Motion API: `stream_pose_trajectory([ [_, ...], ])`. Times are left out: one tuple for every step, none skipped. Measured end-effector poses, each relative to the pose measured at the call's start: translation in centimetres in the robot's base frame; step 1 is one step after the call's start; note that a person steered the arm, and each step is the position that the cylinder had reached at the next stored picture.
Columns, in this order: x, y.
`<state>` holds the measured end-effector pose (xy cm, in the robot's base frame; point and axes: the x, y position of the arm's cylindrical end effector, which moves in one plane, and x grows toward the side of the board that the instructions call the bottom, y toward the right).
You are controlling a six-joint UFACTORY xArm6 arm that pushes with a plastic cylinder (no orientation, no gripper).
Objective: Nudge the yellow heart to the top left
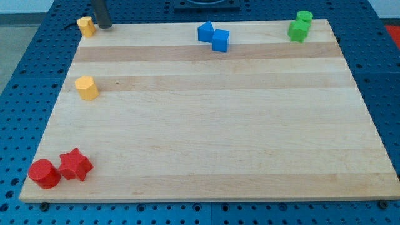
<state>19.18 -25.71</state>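
Our tool is a bare rod, gripping nothing; our tip point(104, 26) sits just right of the yellow heart point(85, 26) at the tabletop's point(206, 125) upper left corner.

1. Only a short lower stretch of the rod shows; the view's top edge cuts it off, near the desk's top left corner.
2. It is a straight, round shaft of even width.
3. Its colour is dark grey to black, with a dull finish and a faint paler sheen down one side.
4. My tip point(104, 26) ends blunt and flat.
5. No cables, screws or markings can be made out on it.
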Motion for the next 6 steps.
stream_pose_trajectory([
  [0.05,-0.49],
  [-0.07,-0.25],
  [-0.07,-0.65],
  [-0.01,-0.98],
  [-0.06,-1.25],
  [-0.07,-0.66],
])
